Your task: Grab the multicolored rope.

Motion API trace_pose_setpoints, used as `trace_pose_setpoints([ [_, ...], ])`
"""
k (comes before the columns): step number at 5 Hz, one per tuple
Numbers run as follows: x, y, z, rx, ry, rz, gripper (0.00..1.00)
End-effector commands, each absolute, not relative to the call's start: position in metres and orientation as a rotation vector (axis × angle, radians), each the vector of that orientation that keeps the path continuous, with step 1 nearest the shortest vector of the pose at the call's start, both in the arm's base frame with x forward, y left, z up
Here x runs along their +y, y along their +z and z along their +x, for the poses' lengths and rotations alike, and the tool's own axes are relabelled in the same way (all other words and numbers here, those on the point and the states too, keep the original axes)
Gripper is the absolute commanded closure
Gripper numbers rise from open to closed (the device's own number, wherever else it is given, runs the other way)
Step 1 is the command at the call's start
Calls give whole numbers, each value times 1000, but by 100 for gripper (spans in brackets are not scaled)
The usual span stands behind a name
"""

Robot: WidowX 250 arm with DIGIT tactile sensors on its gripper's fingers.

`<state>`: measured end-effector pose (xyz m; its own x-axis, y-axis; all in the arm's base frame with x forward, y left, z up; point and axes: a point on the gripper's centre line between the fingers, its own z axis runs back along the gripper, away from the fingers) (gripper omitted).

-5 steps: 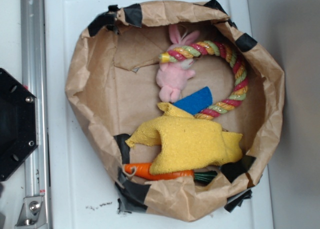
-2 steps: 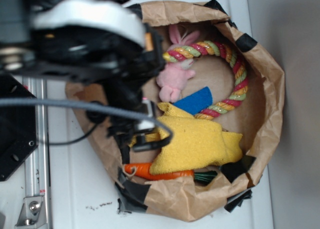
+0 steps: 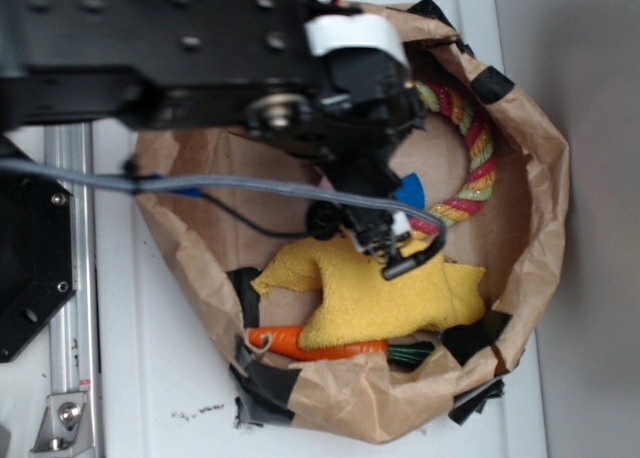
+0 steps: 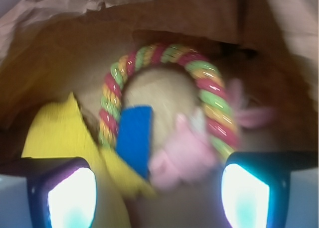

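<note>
Hovering fingers (image 4: 72,195) spread above multicolored rope (image 4: 164,83)

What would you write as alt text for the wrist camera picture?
A blurry close view into a brown paper bag: a multicolored rope ring, with a pink plush bunny, a blue piece and a yellow cloth. The open claw frames the bottom corners.

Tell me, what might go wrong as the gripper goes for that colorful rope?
1. The pink bunny lies against the rope, so the open gripper could pinch the bunny instead.
2. A blue piece and the yellow cloth overlap the rope's lower end, so they may get dragged along.
3. The paper bag's wall stands close beside the rope, so the gripper could snag or crumple it.
</note>
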<state>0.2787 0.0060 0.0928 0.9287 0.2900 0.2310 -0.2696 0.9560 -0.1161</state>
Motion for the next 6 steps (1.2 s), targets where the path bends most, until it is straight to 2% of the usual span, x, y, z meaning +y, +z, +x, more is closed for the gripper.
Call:
trace_pose_setpoints([
  [1, 10, 68, 341, -289, 282, -115, 0],
  [2, -6, 58, 363, -280, 245, -168, 0],
  [3, -50, 32, 356, -188, 186, -248, 0],
  [4, -75, 18, 334, -112, 168, -272, 0],
  [5, -110, 19, 303, -91, 123, -273, 100],
  [6, -119, 27, 298, -104, 83, -275, 100],
])
